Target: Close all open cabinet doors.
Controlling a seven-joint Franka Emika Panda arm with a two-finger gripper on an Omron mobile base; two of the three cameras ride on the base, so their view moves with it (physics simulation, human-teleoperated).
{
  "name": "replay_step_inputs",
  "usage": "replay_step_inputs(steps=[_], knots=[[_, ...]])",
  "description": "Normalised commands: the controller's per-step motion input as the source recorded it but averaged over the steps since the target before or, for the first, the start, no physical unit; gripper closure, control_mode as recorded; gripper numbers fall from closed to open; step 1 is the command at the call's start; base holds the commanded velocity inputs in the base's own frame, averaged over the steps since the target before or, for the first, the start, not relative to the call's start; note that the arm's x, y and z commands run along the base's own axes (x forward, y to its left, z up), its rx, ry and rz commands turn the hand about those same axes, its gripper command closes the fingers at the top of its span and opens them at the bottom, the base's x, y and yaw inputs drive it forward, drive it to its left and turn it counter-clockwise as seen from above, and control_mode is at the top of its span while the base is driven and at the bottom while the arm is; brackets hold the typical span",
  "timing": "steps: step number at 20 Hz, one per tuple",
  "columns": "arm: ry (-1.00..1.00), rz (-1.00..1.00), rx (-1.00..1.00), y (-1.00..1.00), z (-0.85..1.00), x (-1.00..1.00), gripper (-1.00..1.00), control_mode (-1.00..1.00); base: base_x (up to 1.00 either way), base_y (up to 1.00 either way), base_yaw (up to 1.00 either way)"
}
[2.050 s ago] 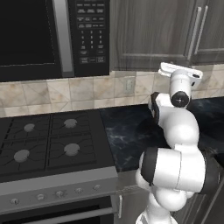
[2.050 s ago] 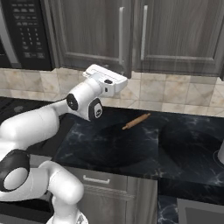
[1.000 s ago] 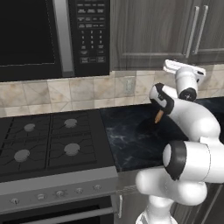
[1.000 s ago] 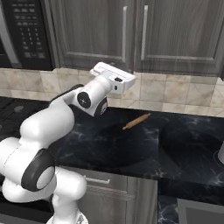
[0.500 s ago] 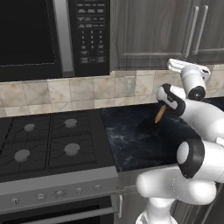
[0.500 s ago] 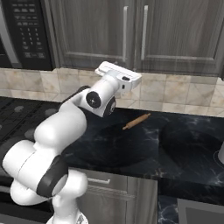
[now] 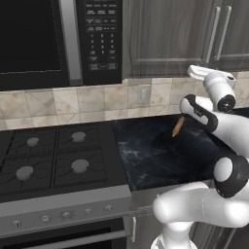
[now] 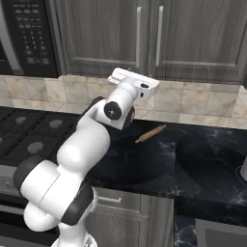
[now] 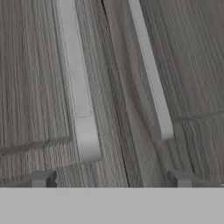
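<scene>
Two cabinet doors point(image 8: 144, 34) hang above the counter point(image 8: 202, 159), side by side, the left one slightly ajar — two silver handles point(image 9: 78, 92) flank their seam. The gripper point(image 9: 111, 177) faces them, fingertips spread wide, holding nothing. One rolling pin point(image 8: 150, 133) lies near the counter's back edge.

beige tile backsplash point(image 7: 73, 99) w/ an outlet point(image 7: 143, 94) runs under a black microwave point(image 7: 58, 39). black gas cooktop point(image 7: 53, 158) at left, dark marbled counter point(image 8: 202, 159) to its right w/ a wooden rolling pin point(image 8: 150, 133) lying near the wall. even light.
</scene>
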Motion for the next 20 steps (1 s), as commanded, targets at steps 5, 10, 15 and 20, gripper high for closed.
replay_step_inputs(steps=[5, 10, 15, 20], knots=[[0.0, 0.05, 0.0, 0.0, 0.0, 0.14, -1.0, -1.0, 0.0, 0.0, 0.0], [0.0, 0.0, 0.0, 0.0, 0.0, 0.1, -1.0, -1.0, 0.0, 0.0, 0.0], [0.0, 0.0, 0.0, 0.0, 0.0, 0.11, -1.0, -1.0, 0.0, 0.0, 0.0], [0.0, 0.0, 0.0, 0.0, 0.0, 0.1, -1.0, -1.0, 0.0, 0.0, 0.0]])
